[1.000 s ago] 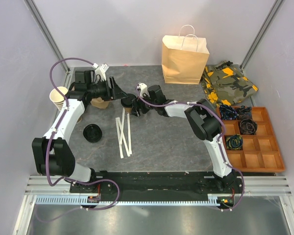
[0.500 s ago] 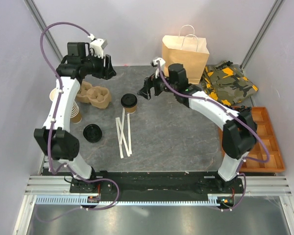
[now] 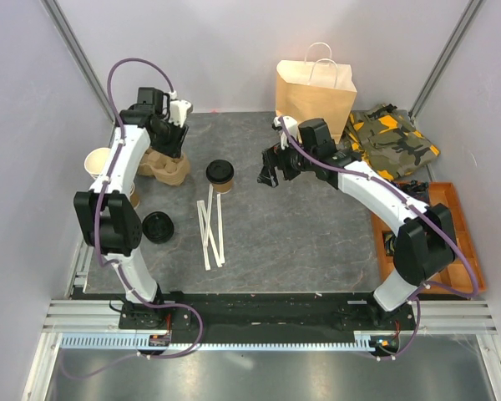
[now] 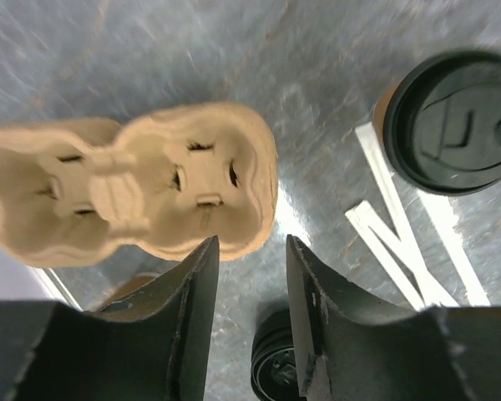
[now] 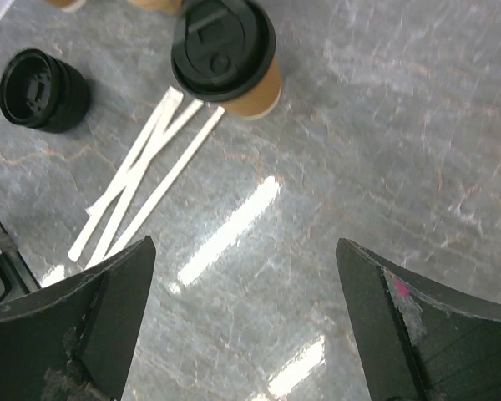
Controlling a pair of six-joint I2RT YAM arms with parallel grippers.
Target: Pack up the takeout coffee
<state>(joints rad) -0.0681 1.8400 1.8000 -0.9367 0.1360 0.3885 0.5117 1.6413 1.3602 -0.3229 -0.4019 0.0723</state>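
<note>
The small brown kraft paper cup with a round black lid [image 3: 220, 174] stands upright on the grey table [image 3: 301, 242], free of both arms. Flat white sticks [image 3: 210, 225] lie at its 6 o'clock, a tan moulded-pulp carrier [image 3: 163, 167] at 9. My right gripper [image 5: 242, 259] hovers at its 3 o'clock, jaws wide and empty; my left gripper [image 4: 252, 251] hangs over the carrier — jaws narrowly parted, empty.

The left gripper [image 4: 252, 249] is hanging over the grey marbled table [image 4: 234, 58], its 2 dark fingers [image 4: 192, 317] standing slightly apart with nothing between them. Just beyond their tips, a tan pulp cup carrier [image 4: 134, 196] is lying with 2 wells showing. The takeout coffee [image 4: 455, 121] is standing at upper right, with white strips [image 4: 397, 251] lying beside it.
</note>
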